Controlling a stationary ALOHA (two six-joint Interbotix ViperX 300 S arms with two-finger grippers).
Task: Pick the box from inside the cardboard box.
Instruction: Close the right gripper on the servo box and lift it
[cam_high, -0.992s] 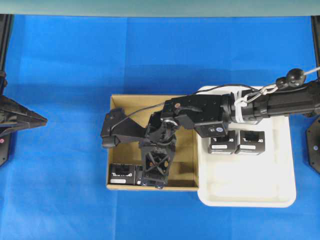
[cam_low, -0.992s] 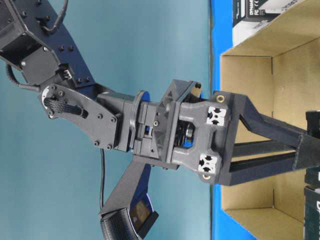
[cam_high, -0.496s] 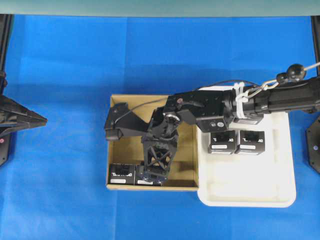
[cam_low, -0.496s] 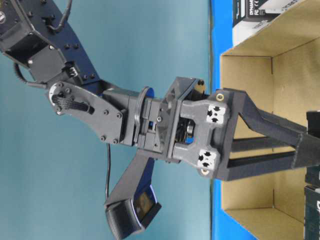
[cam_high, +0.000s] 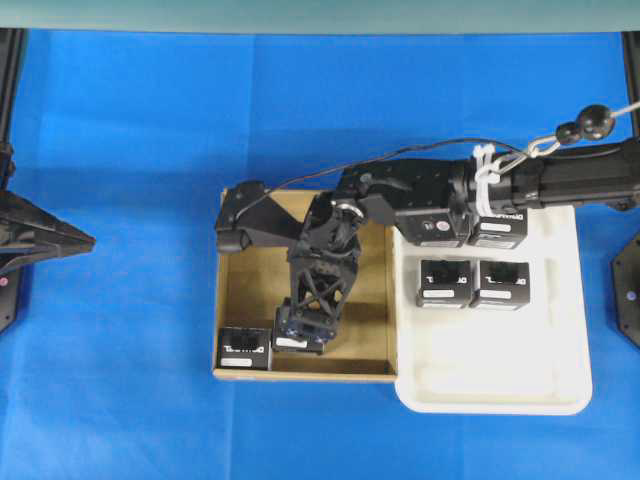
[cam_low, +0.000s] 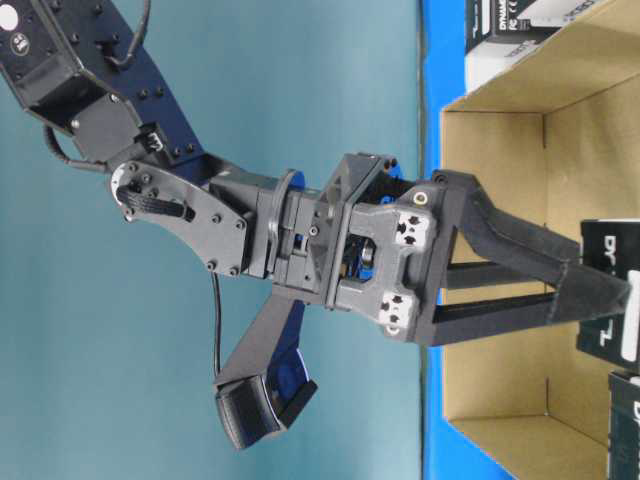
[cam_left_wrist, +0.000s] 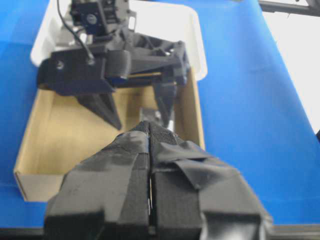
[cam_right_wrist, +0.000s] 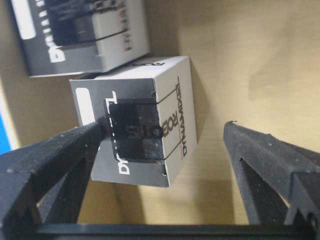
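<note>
Cardboard box (cam_high: 240, 300): shallow brown carton on the blue table cover (cam_high: 120, 380), its right wall just beside the white tray (cam_high: 560, 390).

Box (cam_high: 297, 335): black, white lettering, near the carton's front wall. In the right wrist view (cam_right_wrist: 137, 120) it sits between the two fingers, tilted; the left finger (cam_right_wrist: 60, 150) overlaps its label edge, while the other finger (cam_right_wrist: 265, 155) stands apart from its far side with bare cardboard showing between. The table-level view (cam_low: 610, 290) shows the finger ends at its upper face. It is not lifted off the floor.

Second black box (cam_high: 243, 350): in the carton's front left corner, just beside the first.

Right gripper (cam_high: 305, 325): reaches down into the carton from the right, jaws spread wide around the box, not clamped.

Left gripper (cam_left_wrist: 150, 150): parked at the table's left edge, well apart from the carton, its taped fingers pressed together on nothing.

Tray contents: black boxes (cam_high: 445, 282), partly under the right arm.
</note>
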